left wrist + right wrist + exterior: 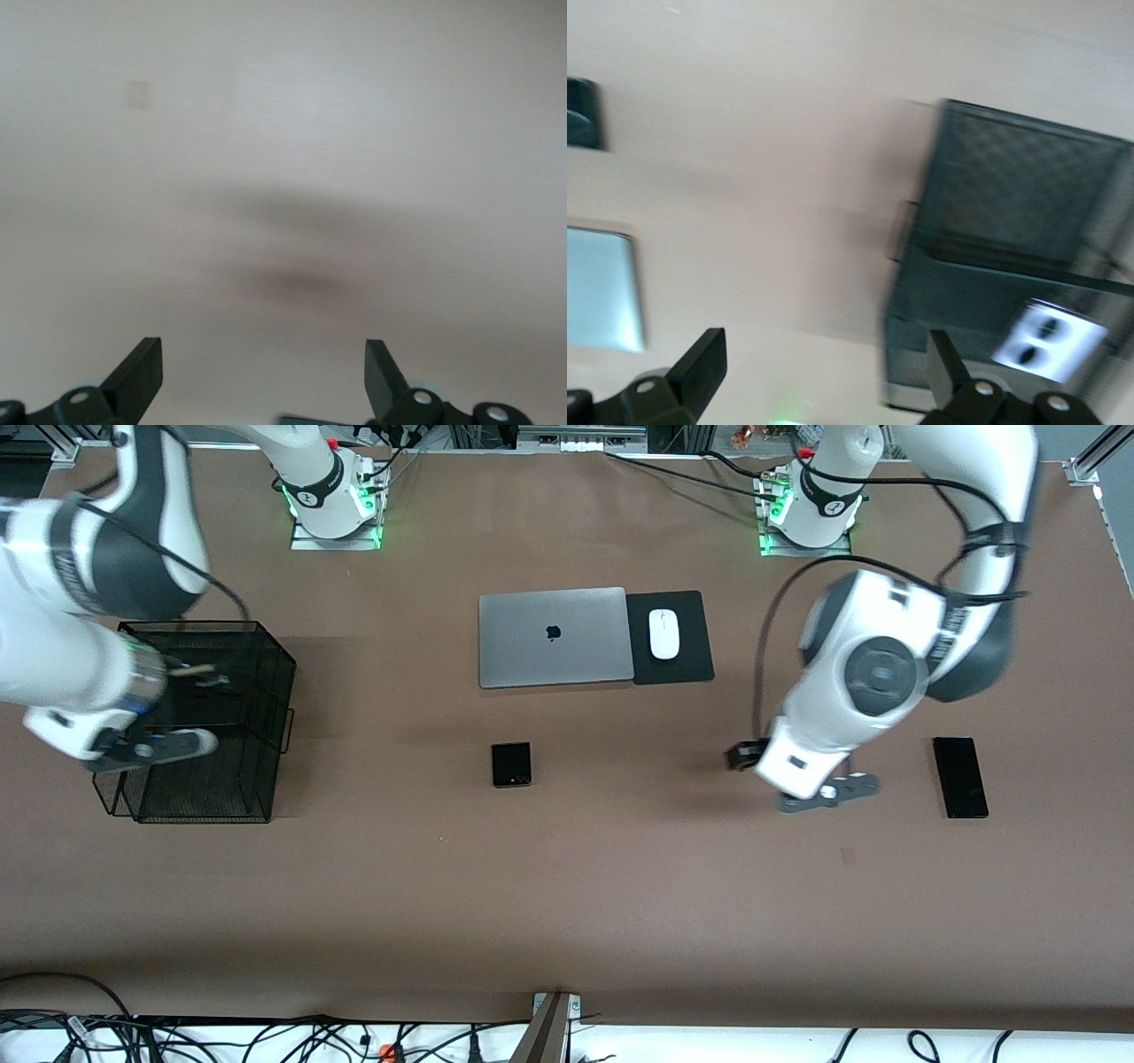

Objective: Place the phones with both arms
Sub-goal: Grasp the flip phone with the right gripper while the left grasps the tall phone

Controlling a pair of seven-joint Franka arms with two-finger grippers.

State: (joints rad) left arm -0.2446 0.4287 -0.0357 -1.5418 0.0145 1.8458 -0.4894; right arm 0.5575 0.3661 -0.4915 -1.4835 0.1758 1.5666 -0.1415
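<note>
Left gripper [264,376] over bare table between squarish black phone [511,764] and long black slab [960,776], at slab's 9 o'clock; jaws spread wide, empty. Right gripper [824,376] over black mesh basket [266,691]; jaws wide, empty. Lavender phone [1049,336] lying in basket. Laptop [554,637] at squarish phone's 12 o'clock.

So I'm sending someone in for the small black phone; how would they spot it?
Start at the closed silver laptop in the table's middle. Directly nearer the front camera from it lies the small squarish black phone, alone on bare tabletop. The other black phone, the long slab, lies toward the left arm's end and is far more elongated.
</note>
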